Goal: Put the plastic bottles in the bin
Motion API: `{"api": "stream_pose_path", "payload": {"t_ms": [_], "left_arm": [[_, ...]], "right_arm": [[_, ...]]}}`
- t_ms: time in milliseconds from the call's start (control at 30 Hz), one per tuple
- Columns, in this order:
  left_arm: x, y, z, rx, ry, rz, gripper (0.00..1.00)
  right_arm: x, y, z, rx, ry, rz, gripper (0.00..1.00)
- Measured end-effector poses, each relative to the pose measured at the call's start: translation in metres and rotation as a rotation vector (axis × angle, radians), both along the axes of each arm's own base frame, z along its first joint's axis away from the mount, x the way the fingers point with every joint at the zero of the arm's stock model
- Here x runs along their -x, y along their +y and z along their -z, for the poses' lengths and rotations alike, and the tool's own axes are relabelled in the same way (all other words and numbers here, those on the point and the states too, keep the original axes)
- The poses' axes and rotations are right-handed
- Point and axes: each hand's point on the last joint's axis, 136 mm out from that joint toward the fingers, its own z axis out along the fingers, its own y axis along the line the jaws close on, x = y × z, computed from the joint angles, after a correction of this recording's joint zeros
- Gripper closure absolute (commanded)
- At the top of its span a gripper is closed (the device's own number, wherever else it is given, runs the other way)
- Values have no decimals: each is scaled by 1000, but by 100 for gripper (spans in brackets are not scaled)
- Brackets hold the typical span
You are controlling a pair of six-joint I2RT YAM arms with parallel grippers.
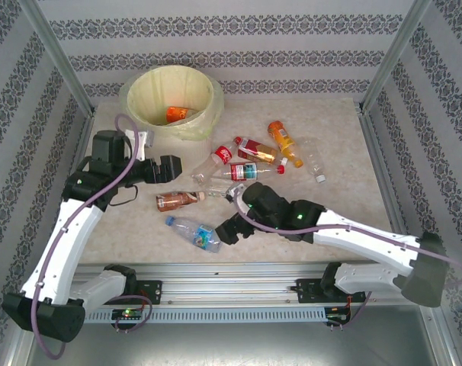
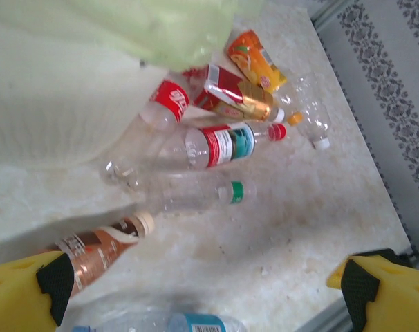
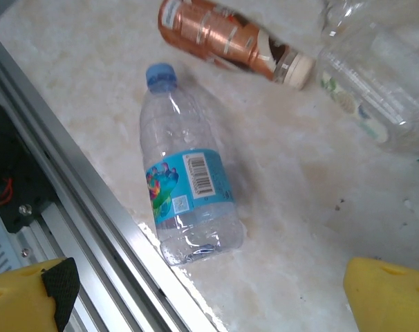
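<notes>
Blue-capped bottle (image 3: 189,200) ahead of right fingers (image 3: 19,297)

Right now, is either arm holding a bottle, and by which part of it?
Nothing is held: the left fingers and right fingers stand open and empty, the blue-labelled bottle lying free nearby.

- left arm (image 1: 63,244): white link climbs from the near-left base, elbow bent, black wrist turned in toward the centre.
- left gripper (image 1: 174,169): jaws spread wide, nothing between them. Wrist view: yellow fingers (image 2: 23,294) with black pads at the two lower corners.
- right arm (image 1: 368,236): reaches low and long from the near-right base, leftward.
- right gripper (image 1: 229,227): points left, tilted down, jaws wide apart and empty. Wrist view: yellow fingers (image 3: 386,294) at the lower corners.
</notes>
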Motion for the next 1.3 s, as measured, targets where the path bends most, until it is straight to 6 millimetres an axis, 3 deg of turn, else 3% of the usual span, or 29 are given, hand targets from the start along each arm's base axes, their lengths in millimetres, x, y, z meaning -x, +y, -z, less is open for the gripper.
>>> {"api": "stream_pose_path", "payload": {"t_ms": [200, 333, 567, 900, 1300], "left_arm": [[28, -2, 18, 25, 15, 33, 0], [36, -4, 23, 42, 10, 53, 0], [41, -1, 36, 31, 12, 41, 0], [38, 32, 33, -88, -64, -118, 0], [38, 57, 32, -168, -98, -235, 0]], "right_arm": [[3, 18, 42, 100, 48, -21, 2], [6, 31, 65, 168, 79, -46, 2], [1, 51, 78, 218, 79, -78, 2], [2, 67, 106, 340, 99, -159, 2], [9, 57, 127, 438, 127, -194, 8]]}}
